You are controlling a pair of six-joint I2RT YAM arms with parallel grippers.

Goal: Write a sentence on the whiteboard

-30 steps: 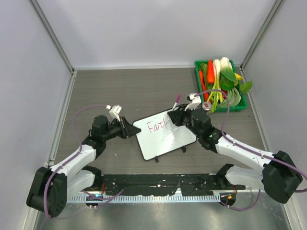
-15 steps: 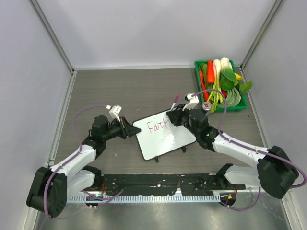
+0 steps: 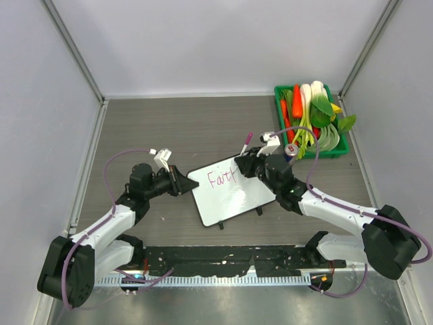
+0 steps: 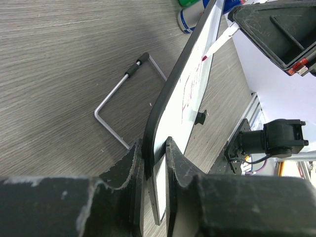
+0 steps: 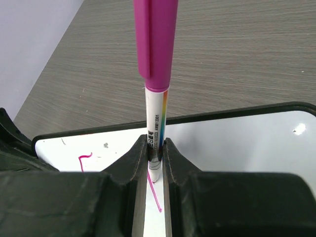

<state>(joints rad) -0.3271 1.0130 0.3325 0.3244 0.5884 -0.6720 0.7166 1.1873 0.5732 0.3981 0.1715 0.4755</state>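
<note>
Pink marker at a glossy whiteboard, with a green tray of vegetables at the far right of the counter.

The green plastic tray (image 3: 335,153) holds orange carrots (image 3: 296,100), a long white radish (image 3: 306,98) and leafy greens (image 3: 323,108), heaped together. The whiteboard (image 3: 237,196), smooth and white with rounded corners and a thin dark rim, sits mid-counter (image 3: 176,128) on grey wood grain, raised on a bent metal wire stand (image 4: 114,92). The left gripper (image 4: 154,163) has its fingers clenched on the board's left edge. The right gripper (image 5: 155,153) grasps a marker (image 5: 154,59) with a white barrel and magenta cap, its tip at the board. The sentence (image 3: 220,179) is so far a few pink letters near the far edge. Compared with a second ago, the right gripper sits slightly further left; the board and the left arm are unchanged.
</note>
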